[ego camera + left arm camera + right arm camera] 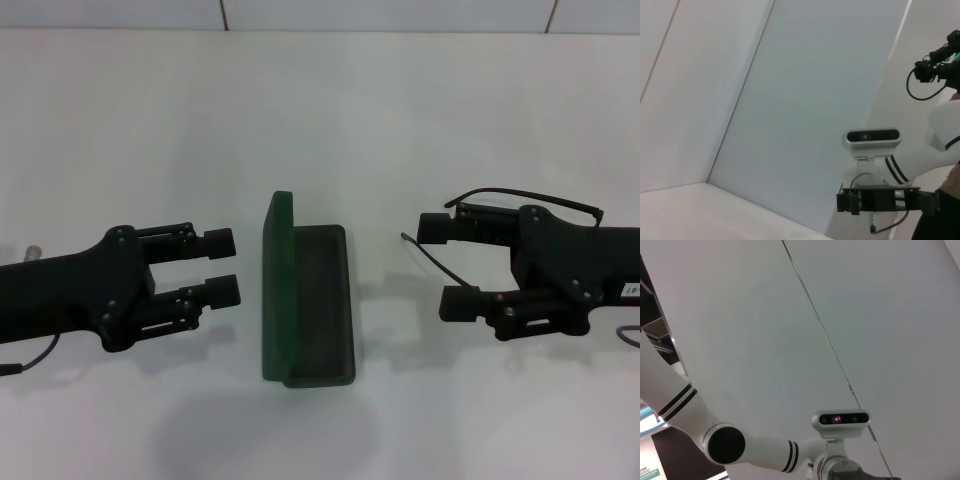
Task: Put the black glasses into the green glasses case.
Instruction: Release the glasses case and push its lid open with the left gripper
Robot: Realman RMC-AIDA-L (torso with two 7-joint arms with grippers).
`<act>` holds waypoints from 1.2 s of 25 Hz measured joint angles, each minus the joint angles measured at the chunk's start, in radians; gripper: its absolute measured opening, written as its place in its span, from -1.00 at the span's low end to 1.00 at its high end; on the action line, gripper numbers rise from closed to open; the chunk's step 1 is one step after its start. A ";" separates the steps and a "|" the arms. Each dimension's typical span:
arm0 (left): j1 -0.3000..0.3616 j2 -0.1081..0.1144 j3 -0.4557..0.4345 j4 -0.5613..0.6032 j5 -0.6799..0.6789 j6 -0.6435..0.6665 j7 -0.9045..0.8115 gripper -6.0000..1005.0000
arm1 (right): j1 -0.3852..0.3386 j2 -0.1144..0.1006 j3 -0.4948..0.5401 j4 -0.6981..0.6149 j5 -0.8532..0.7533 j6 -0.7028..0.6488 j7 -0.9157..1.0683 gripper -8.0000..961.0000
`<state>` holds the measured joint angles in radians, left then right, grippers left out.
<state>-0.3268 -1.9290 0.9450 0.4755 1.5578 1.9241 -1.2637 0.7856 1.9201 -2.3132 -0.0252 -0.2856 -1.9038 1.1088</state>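
Your case (305, 300) lies open on the counter (330, 110) between both gaping, empty end effectors, left (222, 265) and right (448, 266); the glasses (520, 200) sit under the right one.

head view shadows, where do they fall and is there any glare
Head view: soft, diffuse shadows on the table beside the green glasses case and under the left claw and right claw; no glare. Wrist views: evenly lit walls, no work area.

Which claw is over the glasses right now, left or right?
The right claw: the black glasses lie beneath it, right of the open green glasses case. The left claw has only bare table under it.
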 joint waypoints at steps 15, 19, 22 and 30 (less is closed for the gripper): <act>0.009 -0.020 0.001 -0.006 0.006 -0.015 0.013 0.15 | -0.023 0.000 -0.002 0.004 -0.007 0.011 -0.018 0.78; 0.014 -0.025 0.002 -0.008 0.007 -0.015 0.020 0.14 | -0.032 0.000 -0.002 0.008 -0.002 0.015 -0.021 0.78; 0.019 -0.026 0.001 -0.009 0.007 -0.015 0.044 0.14 | -0.039 0.001 -0.001 0.008 0.005 0.016 -0.027 0.78; 0.025 -0.030 0.000 -0.012 0.007 -0.023 0.067 0.14 | -0.042 0.007 0.000 0.006 0.011 0.026 -0.029 0.78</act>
<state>-0.3023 -1.9589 0.9449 0.4635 1.5648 1.9007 -1.1970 0.7439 1.9272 -2.3131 -0.0192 -0.2748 -1.8776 1.0798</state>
